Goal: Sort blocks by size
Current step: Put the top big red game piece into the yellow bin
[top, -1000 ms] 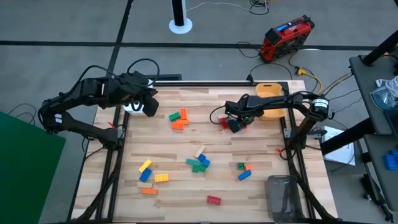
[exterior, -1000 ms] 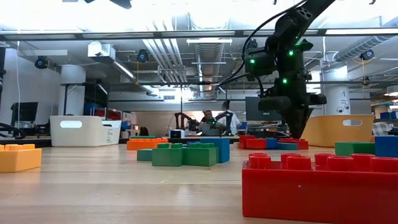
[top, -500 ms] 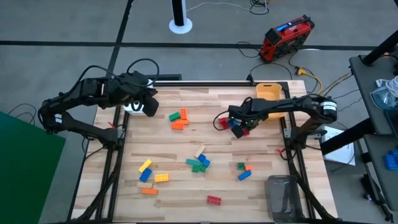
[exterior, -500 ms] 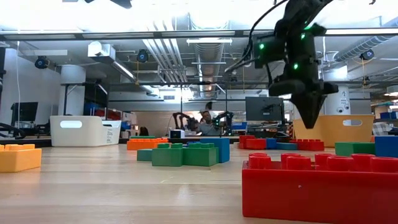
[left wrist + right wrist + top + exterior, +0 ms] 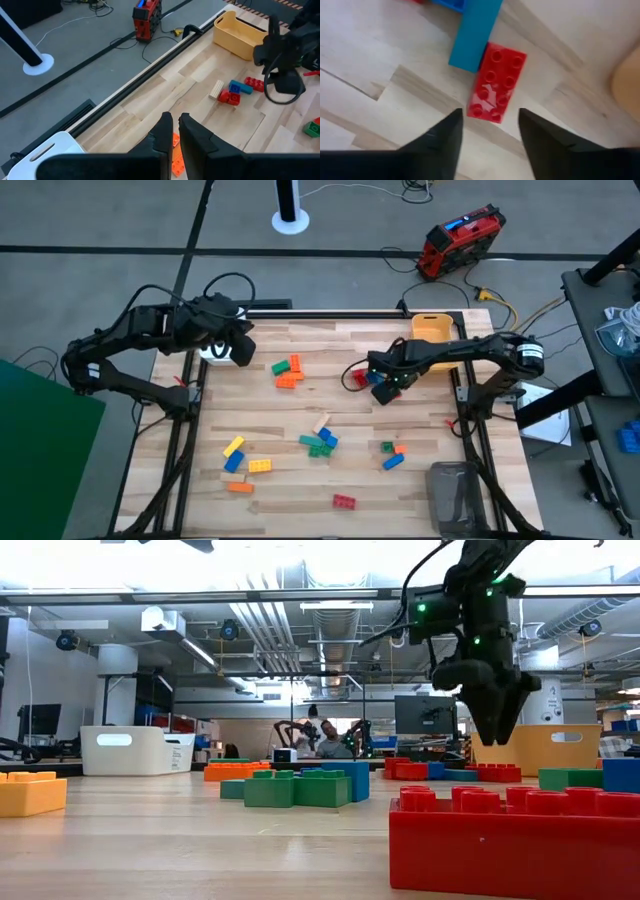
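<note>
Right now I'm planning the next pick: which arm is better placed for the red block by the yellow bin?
The right. Its gripper hovers over the red block, fingers open astride it. The left gripper waits, fingers shut, at the table's far corner.

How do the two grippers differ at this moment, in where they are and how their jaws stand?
The right gripper hangs over a red block near the yellow bin, jaws open either side of it; the left gripper waits at the table's far left corner by the white bin, jaws shut. The right points down at blocks; the left has none between its jaws. Neither holds anything.
</note>
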Tool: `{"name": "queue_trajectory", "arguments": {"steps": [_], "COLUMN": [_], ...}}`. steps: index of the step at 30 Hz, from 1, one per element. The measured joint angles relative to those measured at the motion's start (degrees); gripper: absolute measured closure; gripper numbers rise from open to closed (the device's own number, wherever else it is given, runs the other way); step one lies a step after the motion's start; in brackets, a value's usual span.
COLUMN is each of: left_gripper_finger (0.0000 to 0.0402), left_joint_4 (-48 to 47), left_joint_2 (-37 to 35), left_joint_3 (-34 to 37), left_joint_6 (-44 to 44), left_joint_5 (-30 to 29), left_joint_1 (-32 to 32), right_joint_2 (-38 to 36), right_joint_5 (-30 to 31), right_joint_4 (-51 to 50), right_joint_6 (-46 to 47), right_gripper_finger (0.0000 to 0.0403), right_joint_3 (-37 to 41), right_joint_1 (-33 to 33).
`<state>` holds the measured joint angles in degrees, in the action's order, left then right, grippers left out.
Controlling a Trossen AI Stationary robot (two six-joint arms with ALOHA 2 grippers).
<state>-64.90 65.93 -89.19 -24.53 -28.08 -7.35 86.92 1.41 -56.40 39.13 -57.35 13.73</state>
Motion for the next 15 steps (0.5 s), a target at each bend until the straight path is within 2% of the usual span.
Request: {"name": "queue_trajectory", "arguments": {"steps": [3,7,11,15], "left_gripper_finger": [0.0388,0.0388,0.0388,0.0388], "left_joint_4": [0.0,0.0,0.2,0.3], "left_joint_2": [0.0,0.0,0.0,0.1], "left_joint_3": [0.0,0.0,0.0,0.0], "left_joint_6": [0.0,0.0,0.0,0.0], "left_joint_5": [0.0,0.0,0.0,0.0], "left_joint_1": [0.0,0.0,0.0,0.0], "right_joint_2": [2.6,5.9,9.0,10.4], "right_joint_5": [0.0,0.0,0.0,-0.4], "right_joint_4": [1.2,1.7,3.0,3.2], "right_joint_6": [-0.3,-1.5,-2.9,-3.2], "right_gripper_finger": [0.0178,0.0146,0.0137,0.0153], "right_joint_3": [0.1,0.1,0.2,0.1], "right_joint_1": [-0.1,-0.1,-0.1,-0.1]}}
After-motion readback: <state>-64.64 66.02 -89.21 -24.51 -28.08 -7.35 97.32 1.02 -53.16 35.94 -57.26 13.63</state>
